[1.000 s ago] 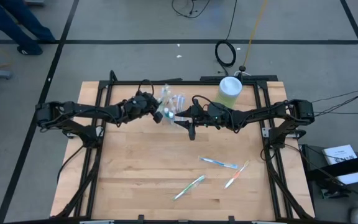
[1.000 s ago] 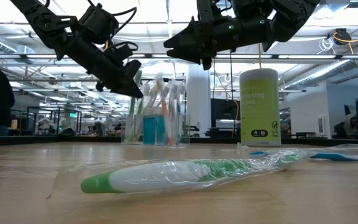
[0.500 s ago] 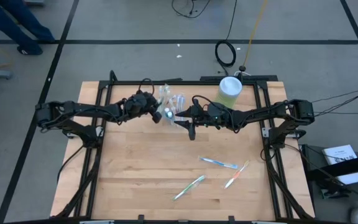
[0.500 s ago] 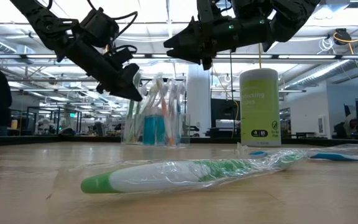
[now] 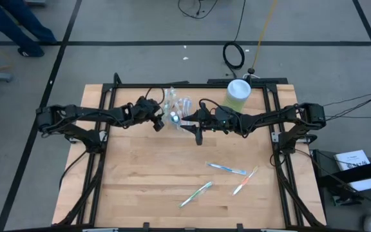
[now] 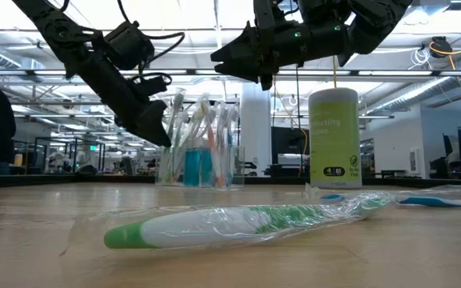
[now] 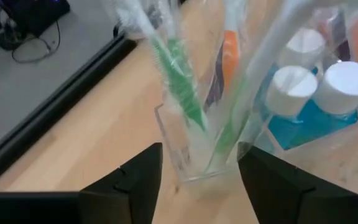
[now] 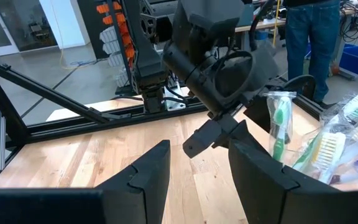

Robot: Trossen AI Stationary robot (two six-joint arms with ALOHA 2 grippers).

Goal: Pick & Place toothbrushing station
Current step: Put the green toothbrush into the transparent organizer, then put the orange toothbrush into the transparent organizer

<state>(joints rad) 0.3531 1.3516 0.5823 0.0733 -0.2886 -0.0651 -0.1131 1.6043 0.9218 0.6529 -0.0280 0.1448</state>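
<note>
The clear container (image 6: 201,164) of toothbrushes (image 7: 180,81) and blue tubes (image 7: 316,106) stands at the table's (image 5: 140,187) far edge. The left gripper (image 7: 197,180) hangs beside it, jaws part open, empty. The right gripper (image 8: 197,168) is open, empty. The green canister's (image 6: 334,138) label is unreadable.

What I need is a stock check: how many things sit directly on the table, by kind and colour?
Blue wrapped toothbrush: 1
Green wrapped toothbrush: 1
Orange wrapped toothbrush: 1
Clear container, contents not counted: 1
Green canister: 1
Total: 5
</note>
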